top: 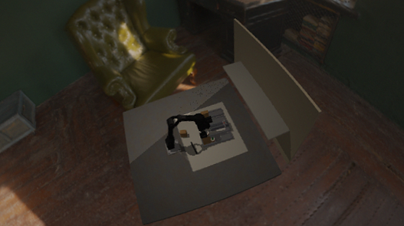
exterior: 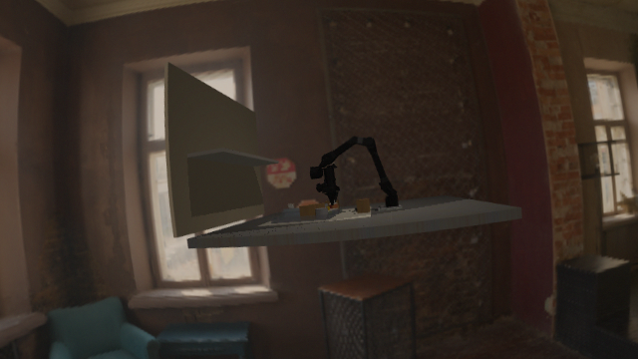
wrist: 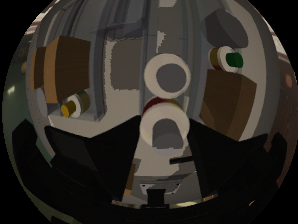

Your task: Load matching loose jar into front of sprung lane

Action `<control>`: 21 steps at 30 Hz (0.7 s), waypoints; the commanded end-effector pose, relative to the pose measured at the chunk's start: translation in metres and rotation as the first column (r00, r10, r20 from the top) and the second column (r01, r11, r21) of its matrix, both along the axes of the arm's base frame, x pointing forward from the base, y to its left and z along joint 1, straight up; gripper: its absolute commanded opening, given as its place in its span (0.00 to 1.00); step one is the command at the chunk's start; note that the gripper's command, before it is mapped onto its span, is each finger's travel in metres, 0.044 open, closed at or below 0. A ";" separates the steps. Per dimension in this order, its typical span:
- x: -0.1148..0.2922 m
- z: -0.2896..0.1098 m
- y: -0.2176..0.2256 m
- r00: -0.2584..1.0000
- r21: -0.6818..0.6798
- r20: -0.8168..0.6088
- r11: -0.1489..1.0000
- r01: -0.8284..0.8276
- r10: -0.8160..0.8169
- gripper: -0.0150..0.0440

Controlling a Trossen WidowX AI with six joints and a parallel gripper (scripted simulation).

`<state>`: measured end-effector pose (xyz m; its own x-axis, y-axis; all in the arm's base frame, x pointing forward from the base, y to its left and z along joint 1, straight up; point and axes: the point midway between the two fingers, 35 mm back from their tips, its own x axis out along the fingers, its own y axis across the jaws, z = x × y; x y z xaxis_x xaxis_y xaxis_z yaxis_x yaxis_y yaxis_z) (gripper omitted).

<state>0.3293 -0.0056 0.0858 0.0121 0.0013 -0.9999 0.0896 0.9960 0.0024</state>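
Claw [wrist: 162,137] clamps round grey-lidded jar [wrist: 164,129]; matching jar [wrist: 168,78] just ahead

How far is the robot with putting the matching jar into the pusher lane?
Done: the gripper is shut on the loose grey-lidded jar. In hand: it holds that jar just in front of the matching jar in the lane. Left: push the row back, seat the new jar behind the front stop, then release.

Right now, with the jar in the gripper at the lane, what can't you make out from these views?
- Pusher plate: not identifiable in any view; the wrist view is dark and warped.
- Held jar base and lane floor: hidden by the jar's own lid in the wrist view.
- Front stop: too small in the top view, under the arm.
- Gripper fingers: too small in the exterior view.
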 end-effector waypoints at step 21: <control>0.013 0.003 -0.001 1.000 -0.002 0.024 1.000 -0.005 0.005 0.25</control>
<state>0.3355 -0.0061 0.0862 0.0111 0.0013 -0.9999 0.0895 0.9960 0.0023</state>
